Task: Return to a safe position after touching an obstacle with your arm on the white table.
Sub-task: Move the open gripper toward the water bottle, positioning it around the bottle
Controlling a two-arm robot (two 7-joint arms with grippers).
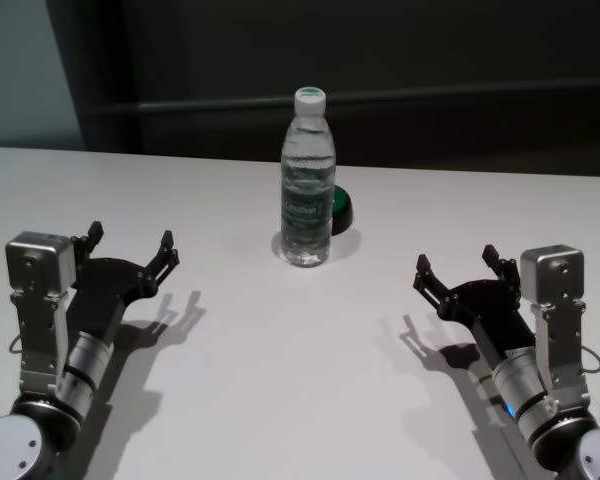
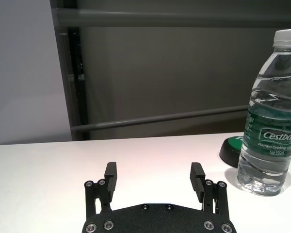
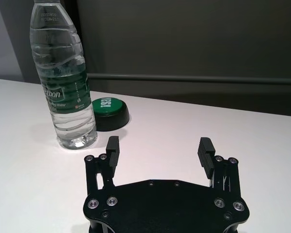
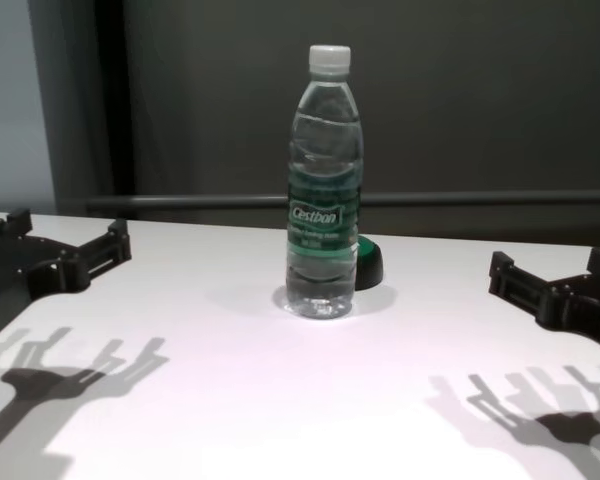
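Note:
The obstacle, a tall clear water bottle [image 1: 307, 180] with a white cap and green label, stands upright in the middle of the white table [image 1: 280, 370]. It also shows in the left wrist view [image 2: 269, 126], the right wrist view [image 3: 63, 82] and the chest view [image 4: 325, 190]. My left gripper [image 1: 130, 248] is open and empty, low over the table at the left, well apart from the bottle; it shows in its wrist view [image 2: 154, 178] and the chest view [image 4: 65, 245]. My right gripper [image 1: 457, 268] is open and empty at the right, also apart from the bottle [image 3: 160, 153] [image 4: 550, 275].
A low black-and-green round puck [image 1: 340, 210] sits just behind and right of the bottle, also in the wrist views [image 2: 233, 150] [image 3: 108, 112] and the chest view [image 4: 368, 262]. A dark wall with a horizontal rail [image 4: 480, 198] stands behind the table's far edge.

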